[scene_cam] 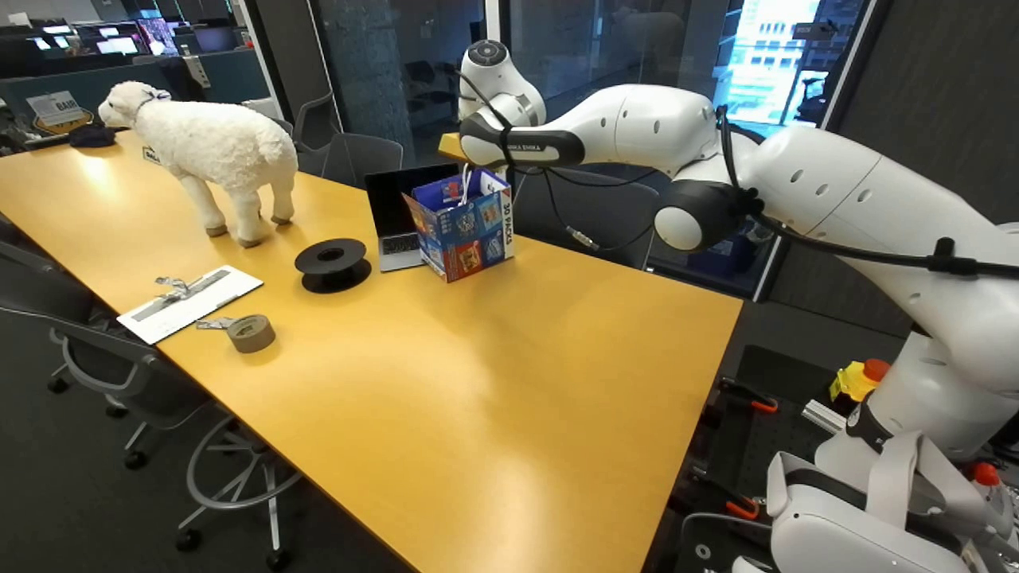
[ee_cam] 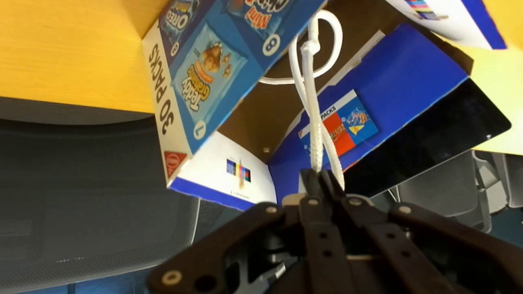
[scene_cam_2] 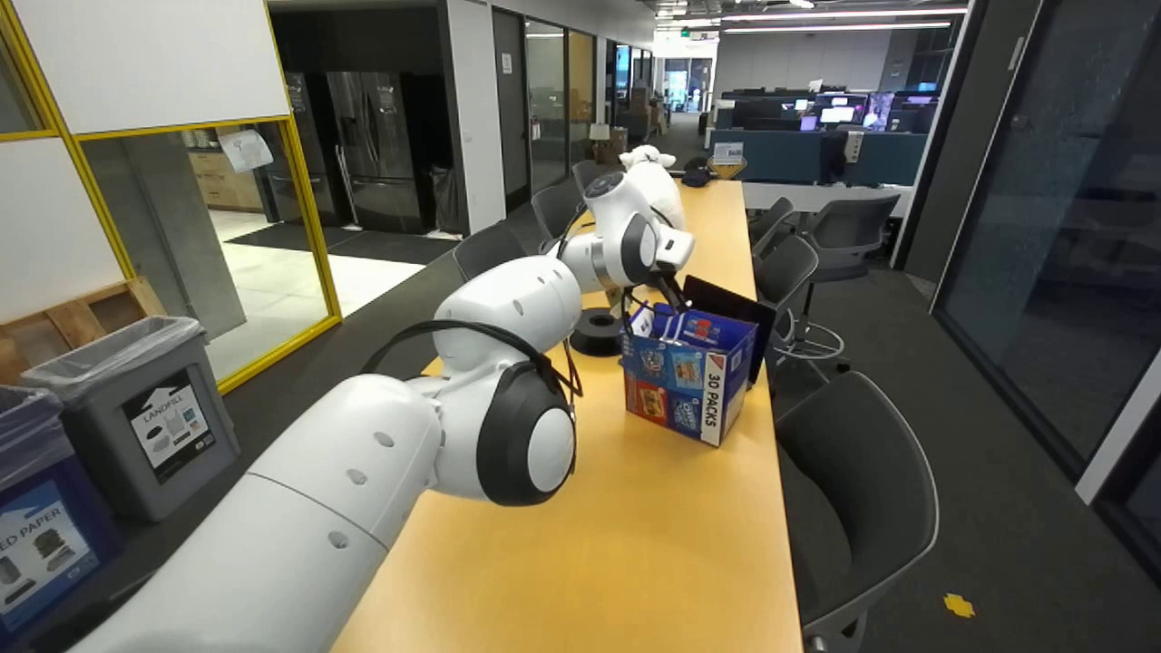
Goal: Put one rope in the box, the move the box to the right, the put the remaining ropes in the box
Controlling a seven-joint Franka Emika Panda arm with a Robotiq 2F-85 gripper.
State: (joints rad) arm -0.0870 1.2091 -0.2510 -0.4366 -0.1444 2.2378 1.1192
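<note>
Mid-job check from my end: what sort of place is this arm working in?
Most likely a shared office area. In an exterior view, lit monitors show beyond a low partition, a landfill bin stands on the floor, and chairs line both sides of a long table.

Single arm (scene_cam: 669, 119) stretched out to the box (scene_cam: 478, 231); elbow (scene_cam: 689, 215) bent, well apart from it. Wrist (scene_cam_2: 626, 236) higher than the box. The claw (ee_cam: 320, 183) angled down at the box's open top, fingers (ee_cam: 311, 185) pinched in, almost touching.

End effector (scene_cam_2: 679, 305) over blue box (scene_cam_2: 669, 379) on yellow table (scene_cam_2: 599, 562)
</note>
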